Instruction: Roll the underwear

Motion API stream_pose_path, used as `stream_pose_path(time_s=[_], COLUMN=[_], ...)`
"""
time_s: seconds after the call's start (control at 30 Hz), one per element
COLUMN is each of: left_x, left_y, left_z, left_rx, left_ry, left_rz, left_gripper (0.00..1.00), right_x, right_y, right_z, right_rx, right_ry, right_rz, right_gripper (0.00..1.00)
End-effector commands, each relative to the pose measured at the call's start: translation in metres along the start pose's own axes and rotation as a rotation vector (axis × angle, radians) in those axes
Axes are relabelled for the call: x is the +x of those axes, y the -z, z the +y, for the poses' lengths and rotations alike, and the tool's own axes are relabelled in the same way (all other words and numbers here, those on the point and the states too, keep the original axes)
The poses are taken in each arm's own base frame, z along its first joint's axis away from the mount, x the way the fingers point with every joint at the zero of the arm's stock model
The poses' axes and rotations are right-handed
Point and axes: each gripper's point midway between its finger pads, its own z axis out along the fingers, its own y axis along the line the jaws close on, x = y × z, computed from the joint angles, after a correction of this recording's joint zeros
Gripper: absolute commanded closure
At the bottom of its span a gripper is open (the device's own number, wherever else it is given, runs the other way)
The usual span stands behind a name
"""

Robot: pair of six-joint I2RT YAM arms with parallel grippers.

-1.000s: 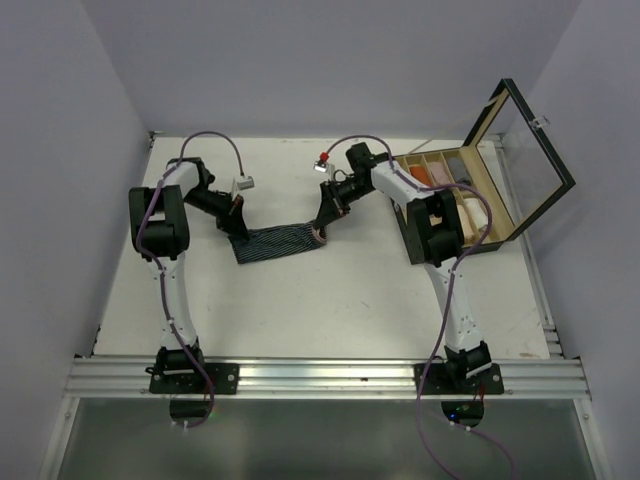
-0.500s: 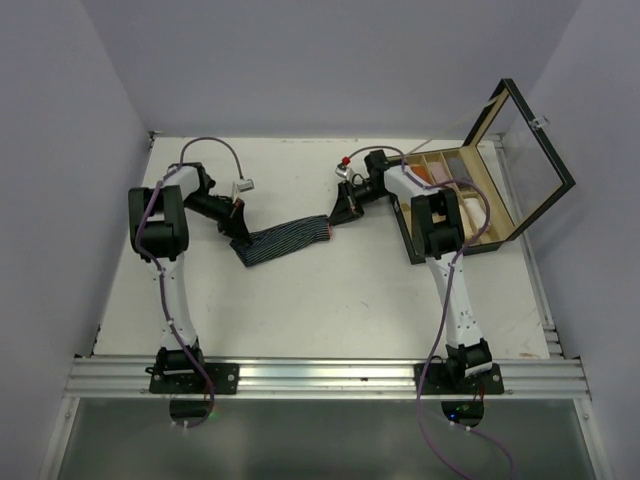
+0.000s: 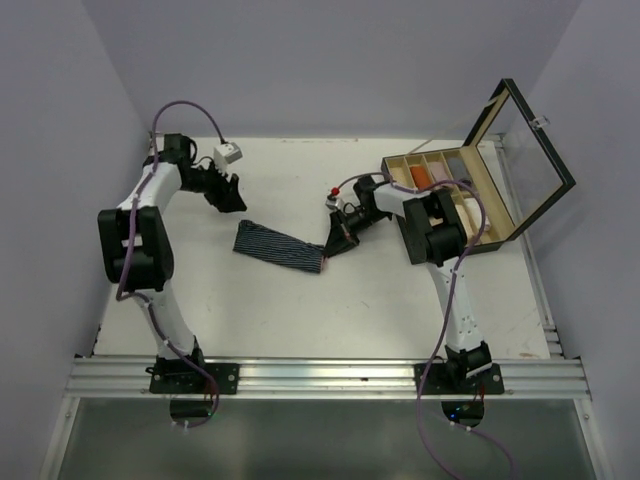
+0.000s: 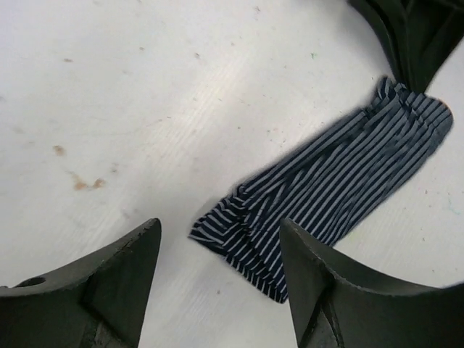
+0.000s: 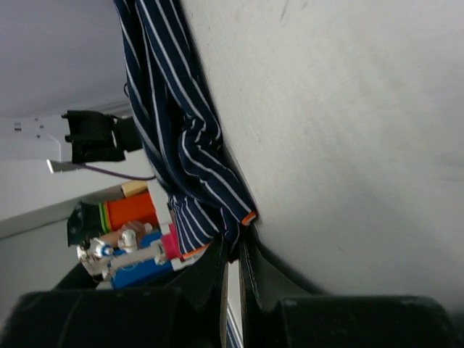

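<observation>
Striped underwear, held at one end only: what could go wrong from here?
1. The right gripper pinches just one end of the striped underwear; pulling may drag the strip rather than roll it.
2. The open left gripper is clear of the cloth, whose free end lies bunched, so a roll could start uneven.

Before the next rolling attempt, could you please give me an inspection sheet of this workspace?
Surface: white table, with small brown stains.
Job's things: navy pale-striped cloth garment lies as a flat strip, not yet rolled.
Clutter: compartmented wooden box, glass lid open, coloured items inside.
Grippers: left gripper jaws open, holding nothing; right gripper jaws shut on the garment's end.
Cables: purple cables loop along both arms.
Surroundings: pale lilac walls; aluminium rail at the near edge.
</observation>
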Motion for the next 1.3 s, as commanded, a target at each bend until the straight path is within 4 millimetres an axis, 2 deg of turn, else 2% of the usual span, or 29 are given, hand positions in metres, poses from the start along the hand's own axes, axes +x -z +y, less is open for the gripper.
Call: stream_pose_path(time_s=[0.0,0.03,0.07,0.1,0.13,0.17,0.2,0.23,0.27,0.3,0.37,0.4,0.43,0.5,0.6,0.63,0.73,0.8,0.87,0.9,0.93,0.97,1.0,1.07,1.1,1.17,1.2,1.23,1.27], left_x=[-0.04,-0.04,-0.033,-0.017,-0.009,-0.001,0.019,0.023,0.03,0.048,0.061,0.078,0.085,0.106,0.127,0.133,0.145,0.147,0.148,0.143,0.143,0.14,0.128,0.122,0.109,0.104,0.087,0.087,0.071], left_y=[0.049,0.057,0.059,0.057,0.058,0.057,0.053,0.056,0.056,0.053,0.054,0.053,0.053,0.053,0.051,0.048,0.036,0.024,0.014,0.007,0.002,-0.002,-0.007,-0.021,-0.025,-0.034,-0.038,-0.046,-0.05], left_z=[0.026,0.022,0.019,0.011,0.006,0.0,-0.013,-0.021,-0.027,-0.036,-0.045,-0.056,-0.059,-0.069,-0.079,-0.08,-0.087,-0.092,-0.093,-0.09,-0.088,-0.083,-0.074,-0.067,-0.054,-0.043,-0.032,-0.027,-0.019], left_rx=[-0.293,-0.32,-0.324,-0.306,-0.297,-0.283,-0.243,-0.238,-0.233,-0.218,-0.21,-0.182,-0.171,-0.151,-0.113,-0.097,-0.069,-0.05,-0.033,-0.035,-0.04,-0.044,-0.062,-0.057,-0.081,-0.085,-0.095,-0.086,-0.088], left_ry=[-0.06,-0.069,-0.062,-0.021,-0.005,0.016,0.062,0.059,0.067,0.098,0.104,0.132,0.121,0.142,0.164,0.18,0.199,0.193,0.2,0.186,0.21,0.218,0.196,0.226,0.211,0.237,0.21,0.226,0.201], left_rz=[-0.122,-0.118,-0.097,-0.045,-0.017,0.009,0.053,0.061,0.073,0.106,0.143,0.189,0.213,0.275,0.343,0.357,0.393,0.414,0.429,0.411,0.408,0.396,0.373,0.365,0.331,0.321,0.283,0.283,0.25], left_gripper=[0.3,0.3,0.3,0.31,0.32,0.33,0.37,0.38,0.39,0.42,0.46,0.51,0.53,0.58,0.65,0.66,0.7,0.71,0.73,0.73,0.74,0.74,0.75,0.76,0.76,0.76,0.75,0.74,0.72], right_x=[0.021,0.021,0.029,0.039,0.039,0.04,0.032,0.043,0.04,0.042,0.041,0.035,0.041,0.035,0.023,0.01,0.0,-0.003,-0.004,0.0,-0.008,-0.005,0.001,0.004,0.014,0.019,0.026,0.03,0.034], right_y=[-0.018,-0.022,-0.03,-0.033,-0.028,-0.024,-0.017,-0.006,0.008,0.023,0.047,0.058,0.066,0.082,0.082,0.078,0.057,0.039,0.025,0.018,0.013,0.004,-0.002,-0.014,-0.019,-0.024,-0.028,-0.03,-0.035], right_z=[0.015,0.026,0.036,0.038,0.053,0.055,0.059,0.06,0.046,0.053,0.042,0.044,0.044,0.043,0.043,0.042,0.034,0.03,0.031,0.027,0.028,0.032,0.029,0.032,0.027,0.029,0.023,0.024,0.029], right_rx=[0.06,0.039,0.039,0.041,0.035,0.045,0.068,0.096,0.141,0.167,0.191,0.222,0.239,0.291,0.322,0.33,0.335,0.315,0.287,0.284,0.28,0.26,0.259,0.266,0.269,0.276,0.271,0.267,0.262], right_ry=[0.01,0.052,0.055,0.052,0.085,0.105,0.141,0.094,0.158,0.133,0.152,0.177,0.152,0.218,0.287,0.332,0.375,0.382,0.374,0.361,0.394,0.39,0.382,0.423,0.408,0.426,0.421,0.42,0.414], right_rz=[0.011,-0.003,0.014,0.027,0.016,0.017,0.002,0.041,0.043,0.069,0.082,0.08,0.104,0.087,0.038,0.001,0.0,0.002,-0.006,-0.002,-0.03,-0.025,-0.016,-0.015,0.003,-0.005,-0.009,-0.011,-0.013], right_gripper=[1.0,0.95,0.87,0.8,0.73,0.71,0.68,0.67,0.66,0.64,0.63,0.63,0.63,0.62,0.64,0.64,0.7,0.76,0.78,0.79,0.79,0.8,0.81,0.81,0.81,0.81,0.81,0.81,0.81])
